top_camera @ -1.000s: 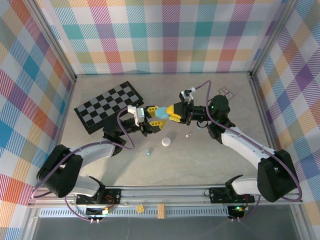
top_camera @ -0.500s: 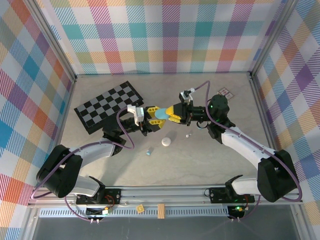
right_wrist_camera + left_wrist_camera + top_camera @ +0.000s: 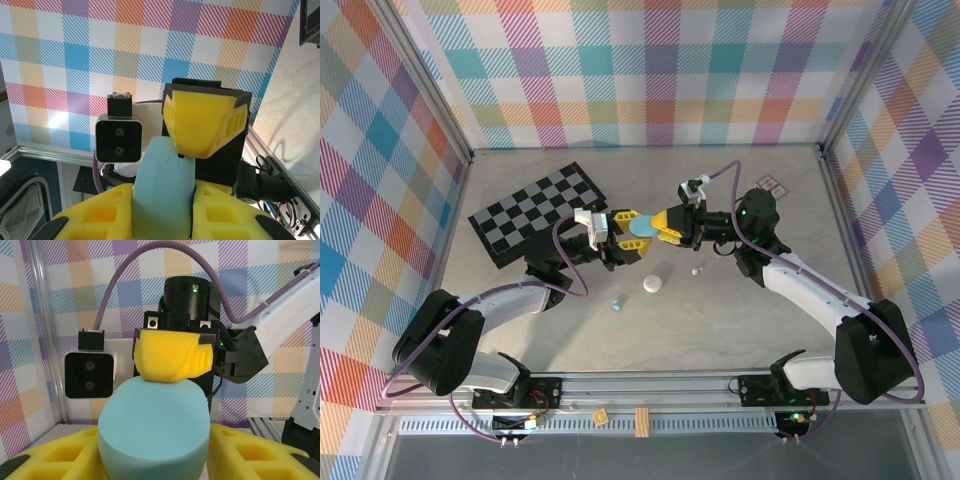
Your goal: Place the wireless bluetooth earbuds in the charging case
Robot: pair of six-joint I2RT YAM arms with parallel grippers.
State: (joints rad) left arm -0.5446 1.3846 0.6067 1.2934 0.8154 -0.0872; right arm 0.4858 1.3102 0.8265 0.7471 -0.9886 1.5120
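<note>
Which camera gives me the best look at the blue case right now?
The left wrist view: the blue case is large and central, with its broad rounded face clear. The right wrist view shows the case narrow, edge-on. The top view shows it as a tiny patch.

No readable text, label, brand name, number or sign anywhere in the scene.

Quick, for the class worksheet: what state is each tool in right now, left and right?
Left tool: half open around the pale blue case.
Right tool: closed on the same case, from the opposite side.
</note>
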